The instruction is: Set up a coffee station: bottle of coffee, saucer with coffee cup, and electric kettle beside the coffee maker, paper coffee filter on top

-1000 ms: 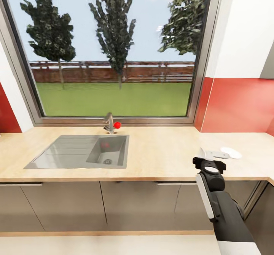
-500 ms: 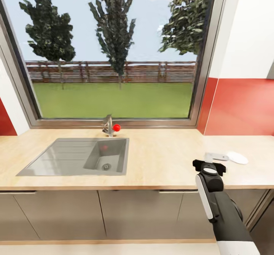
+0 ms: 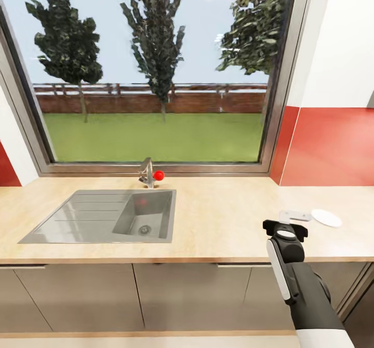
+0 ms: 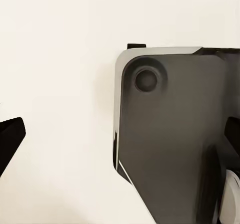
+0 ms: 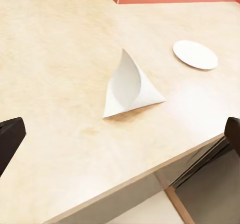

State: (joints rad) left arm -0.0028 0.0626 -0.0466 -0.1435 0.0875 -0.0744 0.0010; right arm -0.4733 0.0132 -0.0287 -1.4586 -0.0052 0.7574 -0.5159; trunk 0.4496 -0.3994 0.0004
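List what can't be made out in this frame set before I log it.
- Right gripper, head view: the wrist housing covers the jaws, so their state is unreadable there.
- Paper coffee filter, head view: too small and flat to show its cone; the right wrist view shows it.
- Saucer, head view: near the right edge; too small to show any detail.
- Left wrist view: a dark robot panel blocks the scene.

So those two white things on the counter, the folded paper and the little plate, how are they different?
The filter is a folded paper cone with a pointed tip that rises off the countertop; the saucer is a round disc lying flat. The filter casts a clear shadow beside it, the saucer almost none. The filter sits nearer the counter's front edge, the saucer further back toward the red wall. Both are white, lie apart from each other, and are not held.
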